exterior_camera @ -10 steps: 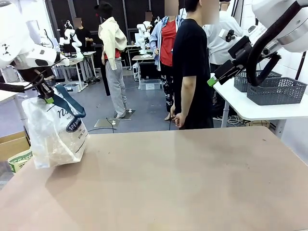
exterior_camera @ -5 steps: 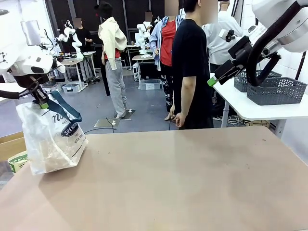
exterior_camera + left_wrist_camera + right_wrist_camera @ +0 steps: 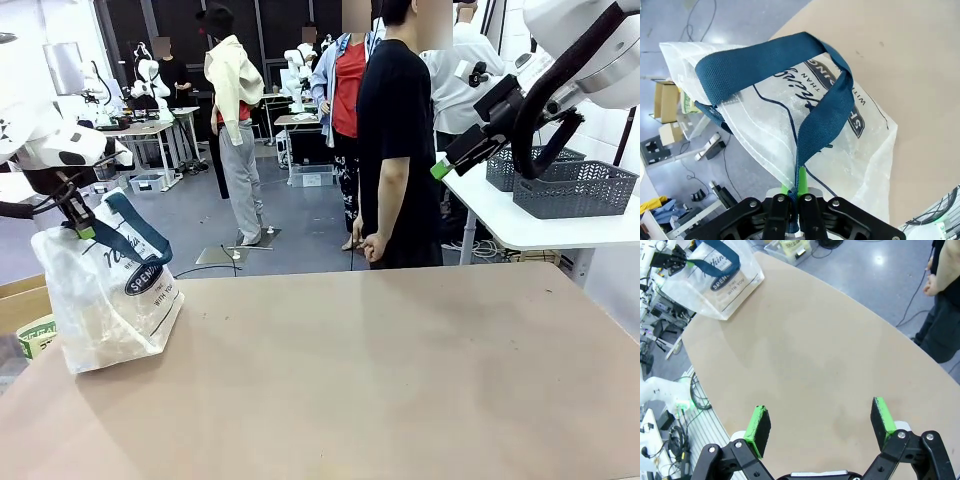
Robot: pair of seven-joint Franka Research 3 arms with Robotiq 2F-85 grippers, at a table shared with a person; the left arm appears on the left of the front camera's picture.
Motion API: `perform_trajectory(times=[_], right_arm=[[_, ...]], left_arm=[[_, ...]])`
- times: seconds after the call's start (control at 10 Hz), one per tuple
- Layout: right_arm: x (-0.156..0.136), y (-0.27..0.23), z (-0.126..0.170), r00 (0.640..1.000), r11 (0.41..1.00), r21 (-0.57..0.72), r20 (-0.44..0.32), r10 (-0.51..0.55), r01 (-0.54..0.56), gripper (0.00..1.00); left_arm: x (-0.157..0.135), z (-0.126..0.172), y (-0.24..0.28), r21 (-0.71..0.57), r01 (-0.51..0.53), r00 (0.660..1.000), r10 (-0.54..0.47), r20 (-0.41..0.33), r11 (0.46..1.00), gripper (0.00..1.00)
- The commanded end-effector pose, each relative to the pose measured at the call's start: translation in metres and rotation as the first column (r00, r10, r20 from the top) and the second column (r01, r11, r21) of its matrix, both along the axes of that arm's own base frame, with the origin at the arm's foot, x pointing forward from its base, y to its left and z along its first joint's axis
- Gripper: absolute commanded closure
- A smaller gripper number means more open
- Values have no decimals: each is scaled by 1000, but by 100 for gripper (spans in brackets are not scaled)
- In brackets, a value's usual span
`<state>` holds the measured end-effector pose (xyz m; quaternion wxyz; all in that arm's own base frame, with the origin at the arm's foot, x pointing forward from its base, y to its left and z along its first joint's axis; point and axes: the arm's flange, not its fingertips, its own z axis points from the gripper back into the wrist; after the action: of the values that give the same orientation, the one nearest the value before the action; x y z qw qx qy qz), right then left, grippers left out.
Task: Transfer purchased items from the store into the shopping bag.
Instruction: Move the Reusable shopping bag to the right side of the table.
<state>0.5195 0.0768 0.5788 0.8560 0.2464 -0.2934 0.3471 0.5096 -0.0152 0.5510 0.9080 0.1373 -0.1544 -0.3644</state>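
Left gripper (image 3: 84, 226) is clamped tight on a navy strap handle (image 3: 820, 120) of the shopping bag (image 3: 105, 300), green pads pinched together with the webbing rising between them, as the left wrist view shows plainly. That bag sits at the left edge of the tan surface (image 3: 380, 380), its base touching the top and its translucent whitish body sagging under the raised handle, the round navy logo (image 3: 143, 279) facing the middle of the surface. Pale contents show dimly through the plastic, too vague to tell apart. Over on the other side, the right gripper (image 3: 820, 426) hangs high with its jaws spread wide and nothing between the green pads (image 3: 760, 423); from its wrist camera the surface lies bare beneath it and the bag shows far off at the top left corner. In the front view that right arm sits up at the upper right, near a white side table (image 3: 520, 225) carrying dark grey lattice baskets (image 3: 572, 188). A person in a black shirt (image 3: 398, 140) stands at the far edge of the surface, hand (image 3: 374, 250) hanging low.
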Motion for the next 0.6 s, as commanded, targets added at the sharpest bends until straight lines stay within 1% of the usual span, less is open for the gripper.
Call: perform_trajectory(times=[0.0,0.5], right_arm=[[0,0,1,1000,1000,-20,3,-6,6,0],[0,0,1,1000,1000,-20,3,-6,6,0]], left_arm=[[1,6,1,2,-11,1000,11,18,1000,100],[1,6,1,2,-11,1000,11,18,1000,100]])
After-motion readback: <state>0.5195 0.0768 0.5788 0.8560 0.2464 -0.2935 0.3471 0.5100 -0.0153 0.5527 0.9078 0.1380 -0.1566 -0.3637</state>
